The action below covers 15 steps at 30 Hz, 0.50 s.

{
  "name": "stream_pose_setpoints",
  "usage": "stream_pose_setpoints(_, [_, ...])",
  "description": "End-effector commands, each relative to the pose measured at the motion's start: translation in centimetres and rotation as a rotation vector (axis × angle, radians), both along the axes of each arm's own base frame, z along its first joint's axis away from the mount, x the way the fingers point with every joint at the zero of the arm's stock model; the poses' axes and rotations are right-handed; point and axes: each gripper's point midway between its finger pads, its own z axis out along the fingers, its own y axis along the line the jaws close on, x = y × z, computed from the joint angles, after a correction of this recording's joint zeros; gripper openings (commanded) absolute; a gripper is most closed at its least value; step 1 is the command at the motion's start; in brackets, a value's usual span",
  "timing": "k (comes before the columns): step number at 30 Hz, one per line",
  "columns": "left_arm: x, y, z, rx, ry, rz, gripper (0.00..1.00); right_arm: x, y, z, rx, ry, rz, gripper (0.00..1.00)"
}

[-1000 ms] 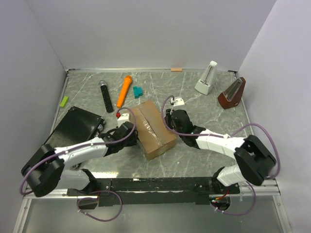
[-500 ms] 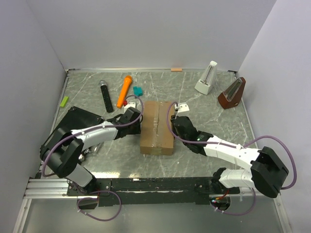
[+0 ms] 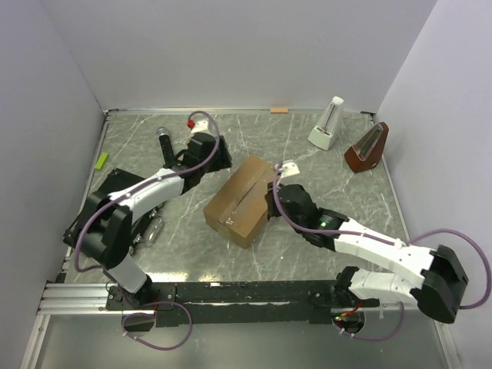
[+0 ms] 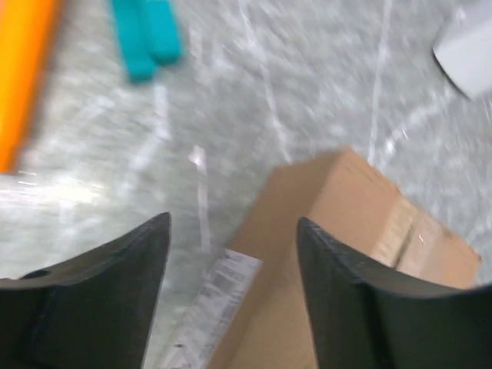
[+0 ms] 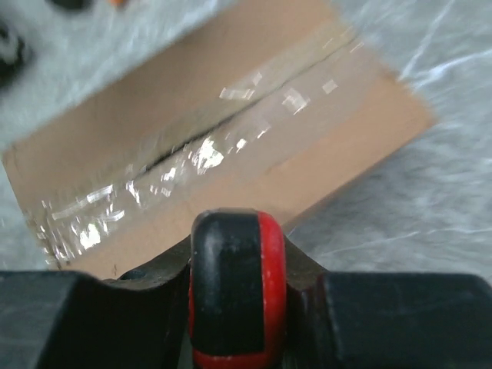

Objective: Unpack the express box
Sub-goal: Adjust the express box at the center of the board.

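Note:
The express box, a brown carton with clear tape along its top seam, lies skewed in the middle of the table. My left gripper hovers open behind the box's far left corner, with nothing between its fingers. In the left wrist view the box and its white label show past the left gripper. My right gripper sits at the box's right side, shut on a black-and-red tool that points at the box's near long edge.
A flat black ribbed case lies at the left. A black stick, an orange marker and a teal piece lie behind the box. A white metronome and a brown one stand at the back right.
The box has turned on the table to a new skew. My left gripper has opened and moved up and toward the back. The right gripper stays at the box's right side, shut on the tool.

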Motion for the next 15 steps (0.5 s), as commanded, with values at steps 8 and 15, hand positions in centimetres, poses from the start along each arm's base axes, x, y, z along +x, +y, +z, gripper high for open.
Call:
stream_pose_setpoints(8, [-6.4, 7.3, 9.5, -0.116, -0.185, 0.126, 0.72, 7.3, -8.1, 13.3, 0.088, -0.452, -0.502, 0.0])
stream_pose_setpoints(15, [-16.8, 3.6, 4.8, -0.344, -0.014, -0.159, 0.59, 15.7, -10.0, 12.5, -0.099, -0.479, -0.671, 0.0])
